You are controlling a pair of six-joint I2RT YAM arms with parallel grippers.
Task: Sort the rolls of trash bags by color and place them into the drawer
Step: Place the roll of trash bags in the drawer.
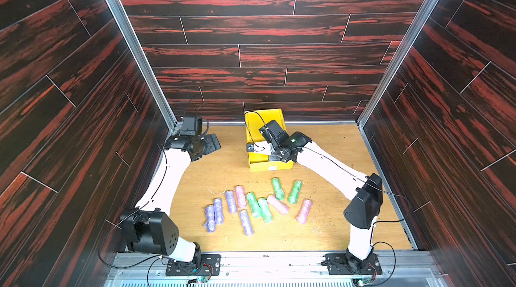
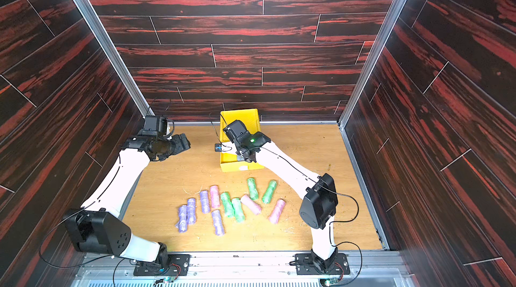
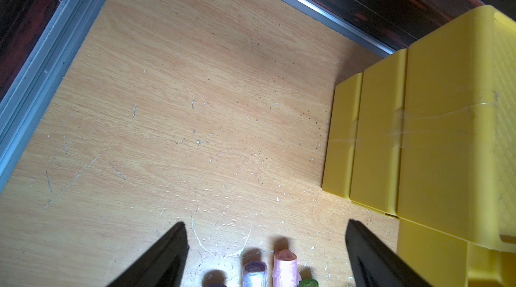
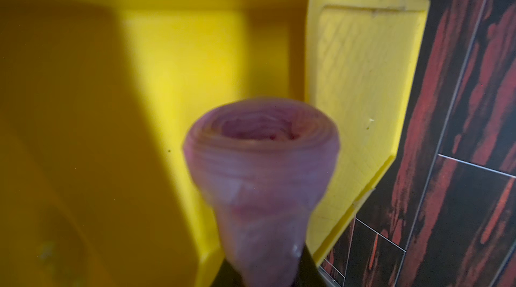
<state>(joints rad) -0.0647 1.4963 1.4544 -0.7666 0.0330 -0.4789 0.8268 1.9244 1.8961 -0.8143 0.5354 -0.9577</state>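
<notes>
Layered pink roll (image 4: pixel 262 165) over smooth yellow drawer (image 4: pixel 195 48).

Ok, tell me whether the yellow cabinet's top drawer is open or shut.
Open: the top drawer juts forward from the yellow cabinet in both top views.

Yellow drawer cabinet (image 1: pixel 264 117) has its top drawer (image 1: pixel 258 164) pulled out, with a little white patch on the front. One pink roll (image 4: pixel 262 165) is held up over that open drawer. It's end-on and blurry in the right wrist view, not lying inside.

The other eleven lie flat out in front of the cabinet. Of the four green rolls (image 1: pixel 277 188), two are nearest the cabinet and two sit side by side further out. The four lilac rolls (image 1: pixel 231 201) are off toward its left. The three remaining pink ones (image 1: pixel 277 204) are mixed in: one between lilac and green, one touching the green pair, one alone off to the right.
</notes>
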